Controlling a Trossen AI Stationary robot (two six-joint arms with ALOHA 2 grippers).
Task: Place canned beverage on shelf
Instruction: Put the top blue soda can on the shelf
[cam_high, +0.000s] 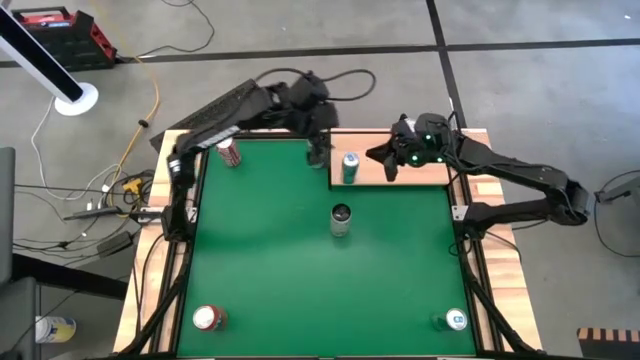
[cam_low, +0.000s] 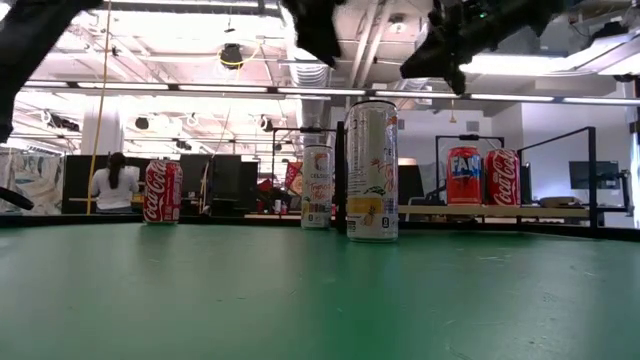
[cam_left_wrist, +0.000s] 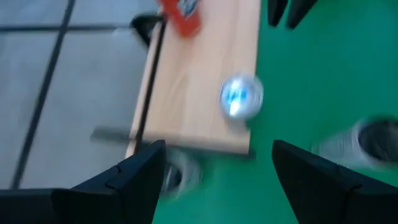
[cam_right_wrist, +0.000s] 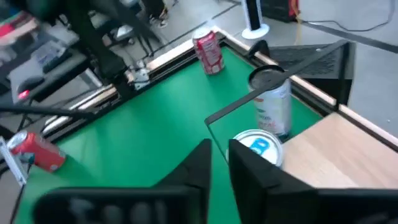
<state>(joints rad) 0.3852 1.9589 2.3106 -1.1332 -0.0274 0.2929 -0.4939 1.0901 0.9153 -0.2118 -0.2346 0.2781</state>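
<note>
A teal can with a silver top (cam_high: 349, 167) stands upright on its base near the left edge of the pale wooden shelf (cam_high: 420, 175) at the table's far right; it also shows in the left wrist view (cam_left_wrist: 241, 96) and the right wrist view (cam_right_wrist: 258, 146). My left gripper (cam_high: 318, 152) hovers just left of the shelf, open wide and empty (cam_left_wrist: 217, 149). My right gripper (cam_high: 390, 160) hangs over the shelf right of the can, its fingers a narrow gap apart (cam_right_wrist: 219, 152), holding nothing. Two red cans (cam_low: 483, 176) stand farther along the shelf.
A tall can (cam_high: 341, 220) stands on the green felt just in front of the shelf. A red can (cam_high: 229, 152) stands at the far left, another (cam_high: 208, 318) at the near left, and a can (cam_high: 456, 320) at the near right. Thin black rods (cam_low: 592, 175) edge the shelf.
</note>
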